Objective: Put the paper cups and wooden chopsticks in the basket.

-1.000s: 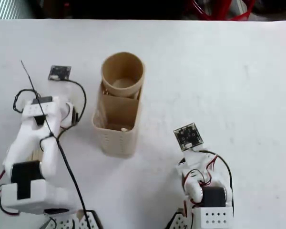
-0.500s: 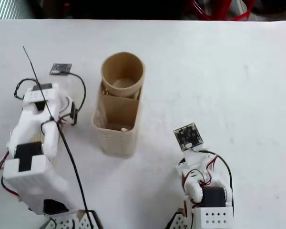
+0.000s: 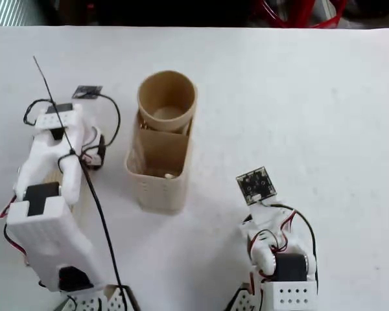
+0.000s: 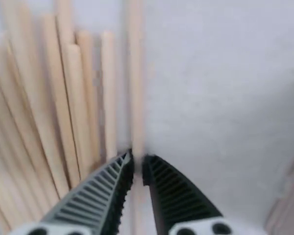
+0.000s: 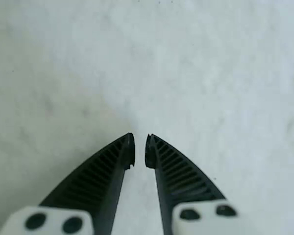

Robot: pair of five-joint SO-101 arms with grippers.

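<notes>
The left hand (image 4: 137, 164) is clenched on a single chopstick (image 4: 135, 88), its two ribbed jaws pressed against either side of the stick. Just beside it lies the loose pile of wooden chopsticks (image 4: 63, 98), fanned out on the white worktop (image 3: 311, 97). From above, the left arm (image 3: 48, 168) is stretched out low over the worktop to the left of the basket (image 3: 157, 191). The tan basket stands near the middle of the worktop. A paper cup (image 3: 167, 97) stands upright in the basket's far end, mouth up, and the near end holds no cup. The right arm (image 3: 275, 259) sits folded at the near edge, well apart from the basket. The right hand (image 5: 139, 152) is closed on nothing, its tips almost touching above bare worktop.
</notes>
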